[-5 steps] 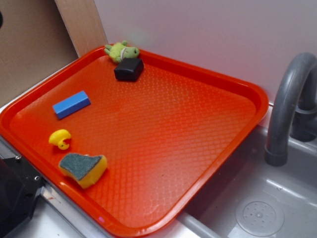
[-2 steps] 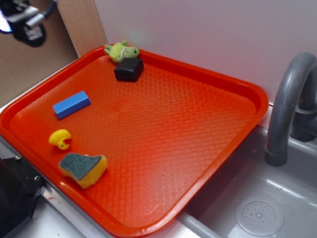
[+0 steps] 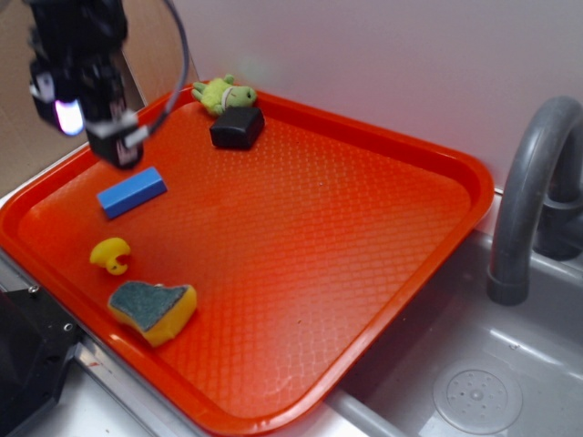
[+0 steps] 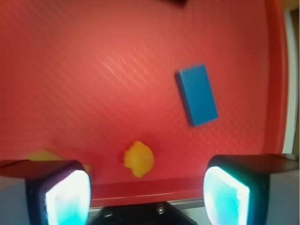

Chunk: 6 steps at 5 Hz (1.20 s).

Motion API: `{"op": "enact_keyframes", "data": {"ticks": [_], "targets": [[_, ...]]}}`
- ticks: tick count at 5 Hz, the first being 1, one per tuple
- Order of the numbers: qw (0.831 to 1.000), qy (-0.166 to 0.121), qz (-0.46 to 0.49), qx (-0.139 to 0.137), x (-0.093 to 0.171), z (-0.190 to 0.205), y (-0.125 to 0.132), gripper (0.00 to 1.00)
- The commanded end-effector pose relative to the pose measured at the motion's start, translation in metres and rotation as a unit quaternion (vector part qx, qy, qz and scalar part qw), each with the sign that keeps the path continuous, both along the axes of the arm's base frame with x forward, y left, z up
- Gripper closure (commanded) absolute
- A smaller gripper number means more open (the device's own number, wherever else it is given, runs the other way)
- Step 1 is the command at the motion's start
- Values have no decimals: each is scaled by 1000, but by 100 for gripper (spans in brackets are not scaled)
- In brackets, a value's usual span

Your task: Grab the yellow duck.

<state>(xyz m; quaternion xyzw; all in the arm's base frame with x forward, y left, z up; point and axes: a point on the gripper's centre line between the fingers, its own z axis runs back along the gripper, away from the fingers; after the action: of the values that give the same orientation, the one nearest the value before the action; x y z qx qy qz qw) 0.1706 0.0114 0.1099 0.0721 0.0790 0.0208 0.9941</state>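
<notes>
Gripper (image 3: 117,150) hangs wide open and empty above the blue block (image 3: 132,191), the yellow duck (image 3: 110,255) lying nearer on the red tray (image 3: 364,273) beside the sponge (image 3: 153,308); best approach: centre over duck, descend straight, avoid sponge.

Yellow duck (image 3: 110,255) lying on tray (image 3: 301,237), free.

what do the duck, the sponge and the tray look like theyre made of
Duck: smooth, even yellow, likely rubber or soft plastic.
Sponge: yellow foam under a rough, fibrous green scrub layer.
Tray: hard red plastic by its look, with a glossy raised rim and a diamond-textured floor.
</notes>
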Motion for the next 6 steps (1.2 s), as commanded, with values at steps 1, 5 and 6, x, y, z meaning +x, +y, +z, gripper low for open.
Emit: {"op": "enact_keyframes", "data": {"ticks": [1, 5, 6], "targets": [[997, 55, -27, 46, -27, -52, -5, 0], [992, 100, -15, 79, -30, -97, 5, 100], [994, 91, -14, 53, -25, -83, 3, 100]]}}
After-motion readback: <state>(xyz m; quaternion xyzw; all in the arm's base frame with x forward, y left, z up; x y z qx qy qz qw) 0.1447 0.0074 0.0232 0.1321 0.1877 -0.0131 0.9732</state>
